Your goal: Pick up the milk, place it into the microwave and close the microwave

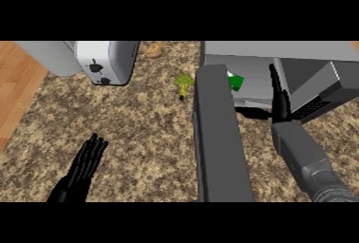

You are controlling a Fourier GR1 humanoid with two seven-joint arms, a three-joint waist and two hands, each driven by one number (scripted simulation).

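Note:
The microwave [308, 59] stands at the back right, its dark door [221, 142] swung open toward me. Just past the door's far end, a green and white bit of the milk carton [235, 81] shows inside the microwave's opening; the door hides the rest. My right hand [279, 97] reaches into the opening, seen edge-on with straight fingers, to the right of the milk and apart from it. My left hand [82, 168] rests open at the lower left, fingers up.
A white and grey toaster [107, 60] stands at the back left. A brown potato-like item [154, 50] and a green vegetable [184, 84] lie on the speckled counter [140, 133] left of the microwave. The counter's edge runs along the left.

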